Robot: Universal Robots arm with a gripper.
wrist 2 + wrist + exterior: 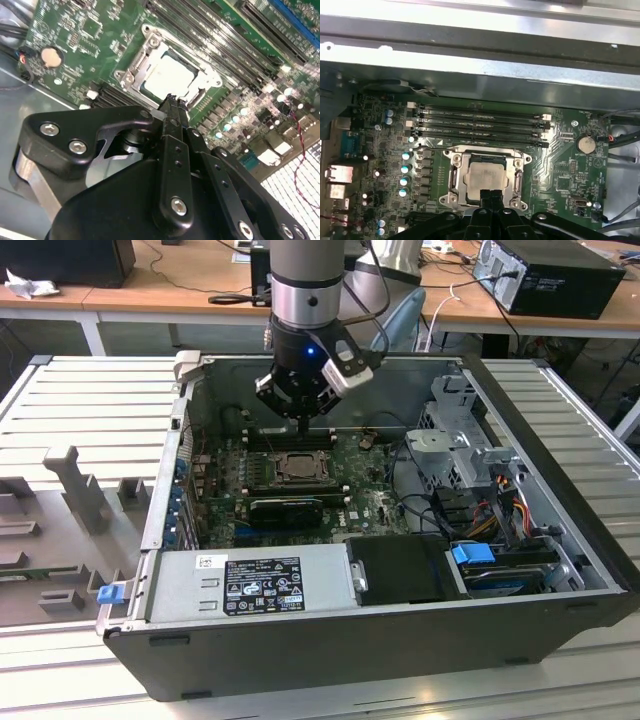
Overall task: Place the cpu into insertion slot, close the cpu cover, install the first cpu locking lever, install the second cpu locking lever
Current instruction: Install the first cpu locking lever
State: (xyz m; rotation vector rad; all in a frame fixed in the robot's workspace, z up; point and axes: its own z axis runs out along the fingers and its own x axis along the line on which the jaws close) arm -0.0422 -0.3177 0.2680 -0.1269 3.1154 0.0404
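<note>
The cpu (pixel 482 175) sat flat in the insertion slot (pixel 451 159) on the green board (pixel 560 172), framed by the lowered cpu cover (pixel 487 158), while the fingers (pixel 490 196), pressed together and holding nothing, hung some way above the slot.

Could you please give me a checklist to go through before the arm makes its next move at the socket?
1. Chip seated flat in the socket: ok.
2. Cover lying down around the chip: ok.
3. Both locking levers latched: cannot tell.
4. Gripper shut, with nothing seen in it: ok.
5. Gripper above the socket, away from the memory slots: ok.
6. Gripper touching the cover: no.
</note>
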